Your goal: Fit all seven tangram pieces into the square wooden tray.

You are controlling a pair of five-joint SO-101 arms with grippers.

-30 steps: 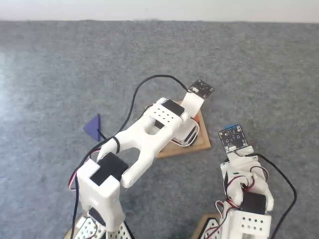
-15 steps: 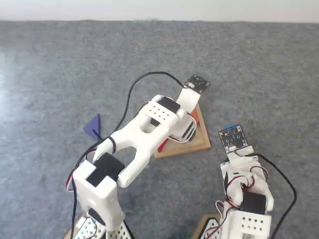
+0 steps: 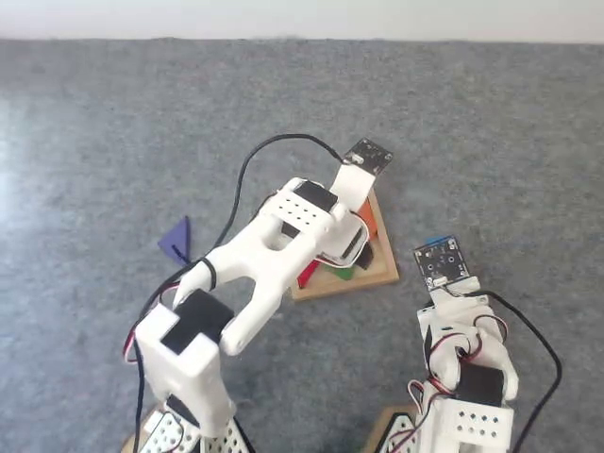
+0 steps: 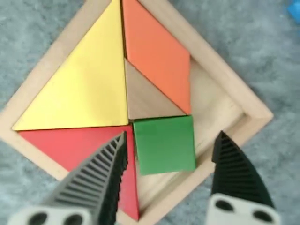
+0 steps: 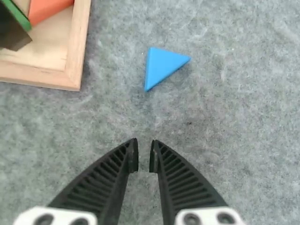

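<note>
Since 1.0 s ago the left arm (image 3: 274,260) is drawn back, so the green square (image 4: 164,145) and red triangle (image 4: 70,143) are uncovered in the high view. The left gripper (image 4: 171,140) is held over the square, jaws wide apart. 5 smooth flat pieces are seated in the square wooden tray (image 4: 47,70), among them a yellow triangle (image 4: 84,89), an orange parallelogram (image 4: 157,56) and a bare-wood triangle (image 4: 145,101). The right gripper (image 5: 144,154), jaws together on nothing, is held over fuzzy grey carpet (image 5: 234,140) near a blue triangle (image 5: 161,65).

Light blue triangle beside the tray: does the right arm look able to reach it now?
Probably yes: the light blue triangle lies alone on bare carpet ahead of the right gripper, which is shut and must open first.
</note>
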